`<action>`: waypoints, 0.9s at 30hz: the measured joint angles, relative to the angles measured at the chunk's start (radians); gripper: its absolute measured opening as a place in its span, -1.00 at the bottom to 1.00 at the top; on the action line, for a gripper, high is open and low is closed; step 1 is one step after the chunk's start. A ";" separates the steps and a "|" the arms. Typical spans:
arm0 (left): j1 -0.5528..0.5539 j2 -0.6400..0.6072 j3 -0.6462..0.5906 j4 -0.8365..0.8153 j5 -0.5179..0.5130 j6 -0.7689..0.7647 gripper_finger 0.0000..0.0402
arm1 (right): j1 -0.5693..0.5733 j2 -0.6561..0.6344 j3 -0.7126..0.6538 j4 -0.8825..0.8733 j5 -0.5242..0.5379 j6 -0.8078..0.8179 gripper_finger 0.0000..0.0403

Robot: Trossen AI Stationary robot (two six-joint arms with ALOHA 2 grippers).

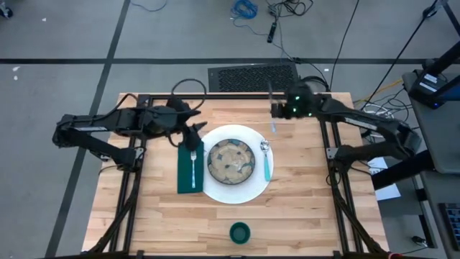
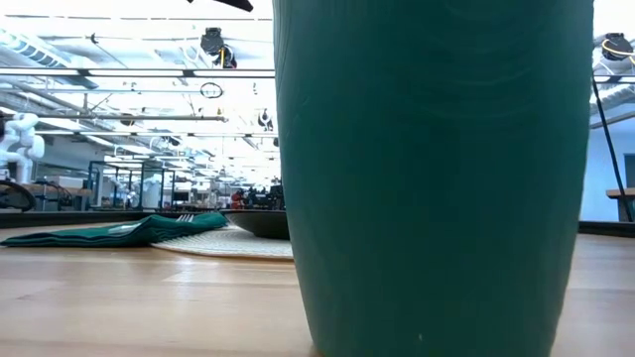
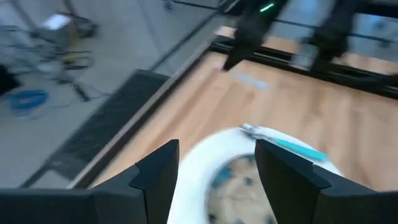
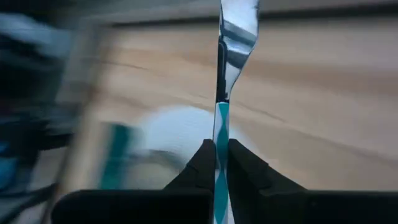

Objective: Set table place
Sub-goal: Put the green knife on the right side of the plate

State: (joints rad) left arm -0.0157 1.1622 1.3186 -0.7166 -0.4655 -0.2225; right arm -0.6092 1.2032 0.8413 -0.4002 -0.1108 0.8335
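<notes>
— Right, where are we with this place setting?

— Well along, I'd say. On the table [image 1: 302, 201] the white plate [image 1: 215, 188] sits in the middle with the speckled bowl [image 1: 231, 160] on it. The green napkin [image 1: 185, 180] lies just beside the plate on its left, and the fork [image 1: 194, 164] rests on top of it.

— And the other side?

— The teal-handled spoon [image 1: 267, 162] lies along the plate's right edge, partly on the rim. The small green cup [image 1: 239, 232] stands on its own at the near edge, well apart from the plate.

— So what's missing?

— The knife [image 4: 229, 43], and it's in the air. The right gripper [image 4: 217, 163] is up by the far right corner, fingers pinched tight on the teal end of the handle, the silver blade sticking out ahead of it over bare wood.

— Where does that go, you reckon?

— Down beside the spoon, is my guess. That looks like the last piece.

— And the left arm?

— The left gripper [image 3: 214, 162] hovers over the top of the napkin and the plate's left edge, fingers half open, nothing between them.
</notes>
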 joint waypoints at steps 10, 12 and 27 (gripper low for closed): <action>0.067 0.035 0.000 0.271 0.242 0.003 -0.02 | 0.174 -0.118 0.106 0.657 -0.257 -0.115 -1.00; 0.080 0.042 0.000 0.389 0.392 0.026 -0.02 | 0.208 -0.106 0.130 0.778 -0.296 -0.131 -1.00; 0.154 0.246 0.000 1.055 1.117 -0.208 -0.02 | 0.435 0.096 0.442 0.979 -0.465 -0.332 -1.00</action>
State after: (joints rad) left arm 0.1381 1.4081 1.3190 0.3389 0.6516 -0.4307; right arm -0.1746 1.2990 1.2832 0.5793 -0.5755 0.5017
